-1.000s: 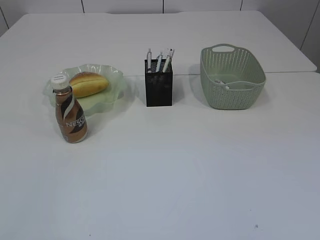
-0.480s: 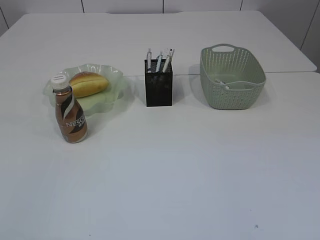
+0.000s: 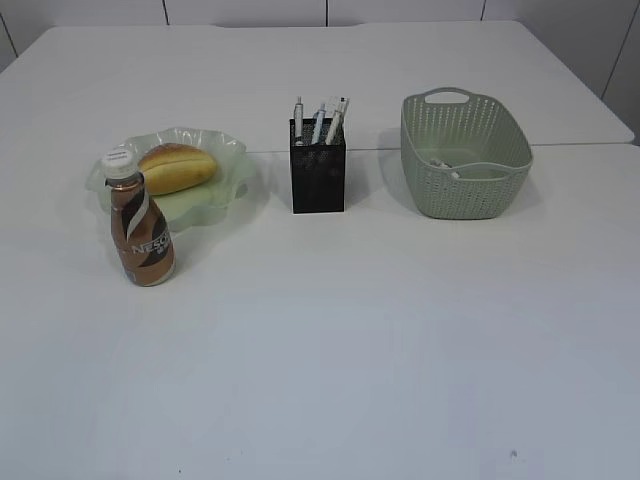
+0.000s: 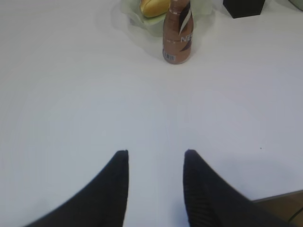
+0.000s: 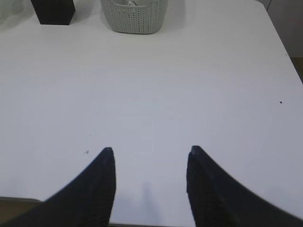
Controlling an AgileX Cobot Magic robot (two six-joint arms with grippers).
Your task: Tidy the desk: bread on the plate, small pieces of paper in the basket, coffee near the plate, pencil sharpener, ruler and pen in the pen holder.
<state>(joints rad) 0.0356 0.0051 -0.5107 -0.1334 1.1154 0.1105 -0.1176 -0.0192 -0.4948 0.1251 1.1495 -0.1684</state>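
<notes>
- The white surface (image 3: 330, 340) carries all the task's things in a row toward its far half, seen in the exterior view.
- The pale green plate (image 3: 215, 195) with a wavy rim sits at about 10 o'clock from the middle of that view; the bread (image 3: 177, 167) lies on it, a golden roll resting toward the plate's far side.
- The coffee (image 3: 141, 232), a brown bottle with a white cap, stands upright just beside the plate, at its 7 o'clock edge, and partly overlaps the rim in the view.
- The black mesh pen holder (image 3: 318, 177) stands upright at about 12 o'clock from the middle, between plate and basket, apart from both; several pale pens (image 3: 320, 122) stick out of its top, tilted. Whether the ruler and sharpener are inside cannot be told.
- The grey-green woven basket (image 3: 465, 190) sits at about 2 o'clock; small white paper pieces (image 3: 442, 166) lie on its floor.
- The left pincer (image 4: 156, 156) hangs over bare surface near its front edge, jaws parted and gripping nothing; the coffee stands well away at its 12 o'clock.
- The right pincer (image 5: 150, 152) also hangs over bare surface, jaws spread wider and empty; the basket lies far off at its 12 o'clock and the pen holder at 11 o'clock.
</notes>
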